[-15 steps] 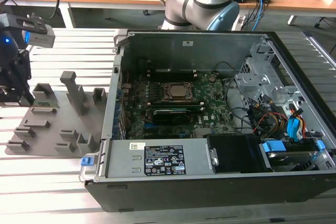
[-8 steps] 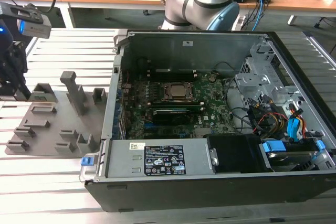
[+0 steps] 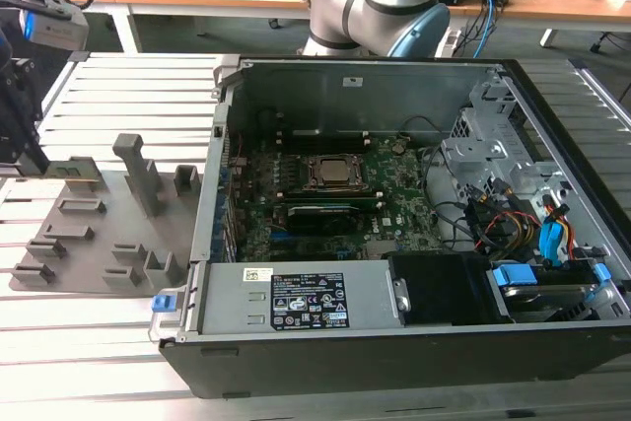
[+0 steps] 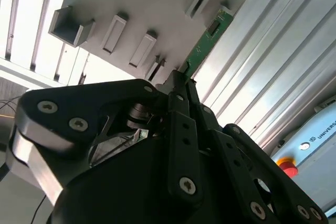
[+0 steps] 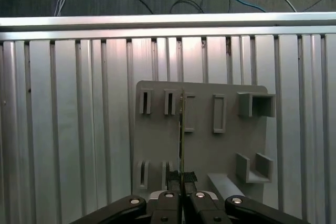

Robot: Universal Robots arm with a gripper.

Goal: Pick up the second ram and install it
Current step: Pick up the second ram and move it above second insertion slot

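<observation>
Hand (image 5: 181, 177) clenched on the second ram (image 4: 208, 40), gripping 1 end of the green stick so that most of its length juts out past the grip. In the exterior view the stick sits over the grey holder plate (image 3: 99, 234), which lies on the slatted bench (image 5: 63, 129) at 9 o'clock from the open computer case (image 3: 345, 367), well apart from the board inside. In the first wrist view the stick shows edge-on among the holder blocks (image 5: 218, 114). Whether it is fully clear of its slot I cannot tell.

The main risk, as I judge it, is the 1-ended grip. If the free end brushes a block or the case wall, the stick could pivot in the hand. A tilted stick would meet its slot near the processor socket (image 3: 335, 173) askew and jam or bend. The loose cables (image 3: 463, 214) at 3 o'clock from that socket could also snag it.
</observation>
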